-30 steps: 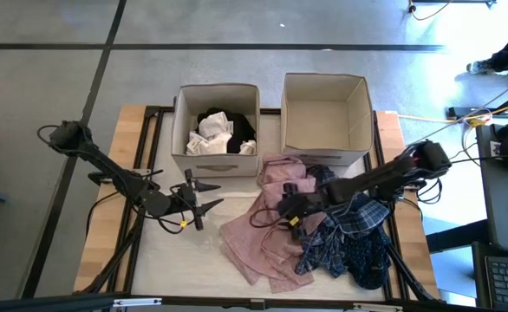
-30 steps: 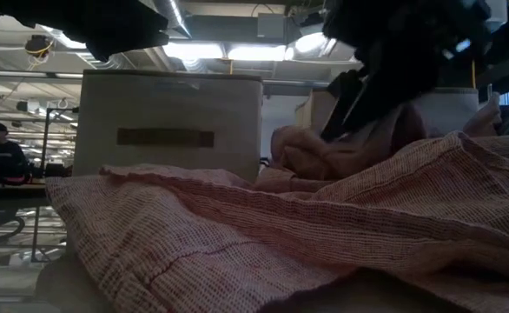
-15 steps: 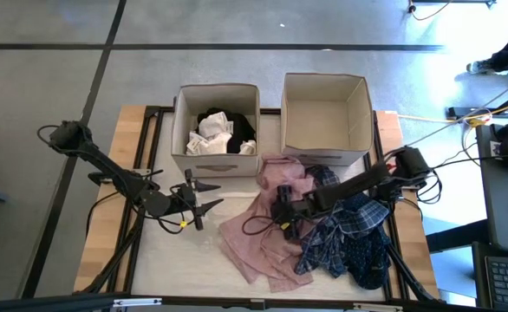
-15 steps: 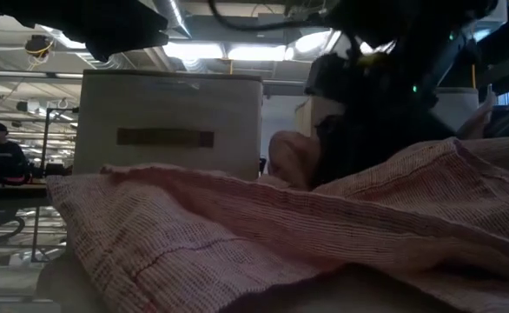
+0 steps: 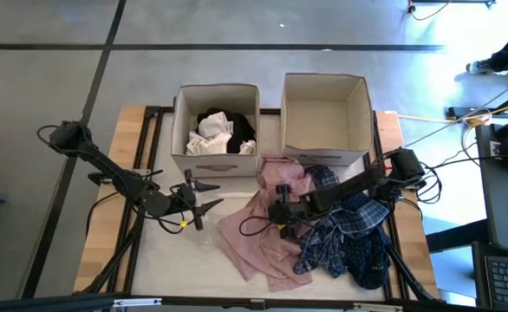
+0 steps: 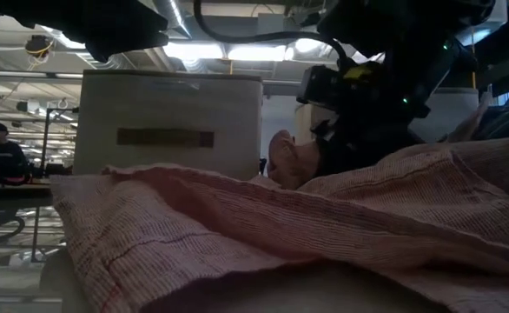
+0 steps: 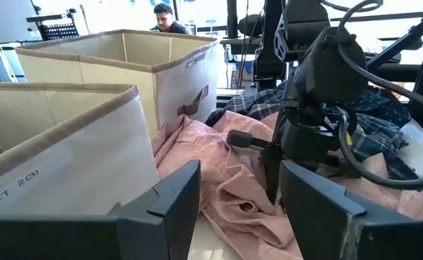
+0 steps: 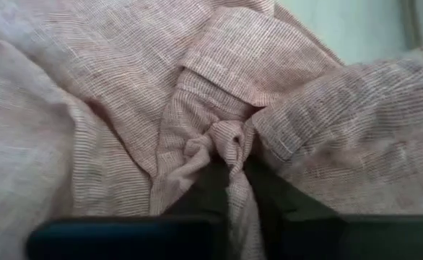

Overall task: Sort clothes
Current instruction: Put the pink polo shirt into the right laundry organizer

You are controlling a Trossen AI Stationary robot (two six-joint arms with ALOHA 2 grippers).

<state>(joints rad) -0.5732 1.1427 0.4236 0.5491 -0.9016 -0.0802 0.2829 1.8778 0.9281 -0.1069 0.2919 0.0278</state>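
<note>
Pale pink garment [image 5: 263, 238] is lying bunched on the table [image 5: 176, 260]; right gripper [image 5: 282, 214] is pinching its fold, left gripper [image 5: 204, 196] is waiting with jaws apart.

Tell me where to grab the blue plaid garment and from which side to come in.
Grip the raised plaid fold on the blue plaid garment's side toward the table's right edge, coming straight down. That part likely lies free; the side toward the pink garment is crowded by the right gripper, shut on a pinch of pink cloth. The left gripper waits open.
</note>
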